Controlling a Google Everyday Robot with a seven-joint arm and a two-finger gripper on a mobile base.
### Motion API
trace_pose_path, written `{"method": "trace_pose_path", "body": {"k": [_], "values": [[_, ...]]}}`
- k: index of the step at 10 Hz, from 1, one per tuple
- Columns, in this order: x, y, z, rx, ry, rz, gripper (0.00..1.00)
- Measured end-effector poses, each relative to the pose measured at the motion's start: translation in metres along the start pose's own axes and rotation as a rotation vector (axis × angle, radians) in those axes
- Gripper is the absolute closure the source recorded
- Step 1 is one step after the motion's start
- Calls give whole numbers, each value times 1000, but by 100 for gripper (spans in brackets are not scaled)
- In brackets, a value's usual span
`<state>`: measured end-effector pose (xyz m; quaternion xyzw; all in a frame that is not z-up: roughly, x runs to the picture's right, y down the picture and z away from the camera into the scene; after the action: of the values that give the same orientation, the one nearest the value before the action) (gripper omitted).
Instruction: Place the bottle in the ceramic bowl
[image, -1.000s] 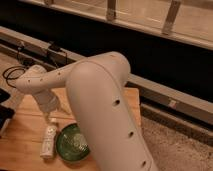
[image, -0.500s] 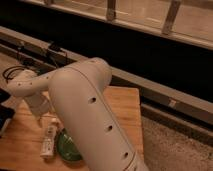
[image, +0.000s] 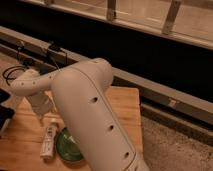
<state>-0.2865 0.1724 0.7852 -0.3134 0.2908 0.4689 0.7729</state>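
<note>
camera view | gripper (image: 46, 113) low over wooden table (image: 122, 102), jaws spread wide, gripping nothing | bottle (image: 48, 141) lies on the table just under the gripper; just beside ceramic bowl (image: 66, 146), on its left | arm (image: 87, 115) hides the bowl's right part

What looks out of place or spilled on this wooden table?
Nothing looks spilled or broken. The one thing out of place is the bottle, on the table just beside the ceramic bowl rather than in it. The gripper hangs just above its capped end, and the arm hides part of the bowl.
</note>
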Motion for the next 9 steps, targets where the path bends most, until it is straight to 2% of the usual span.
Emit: {"method": "trace_pose_path", "body": {"k": [3, 5, 9], "values": [[-1, -4, 19, -29, 41, 3, 35], [-1, -9, 24, -36, 56, 8, 35], [4, 1, 37, -43, 89, -11, 37]]}}
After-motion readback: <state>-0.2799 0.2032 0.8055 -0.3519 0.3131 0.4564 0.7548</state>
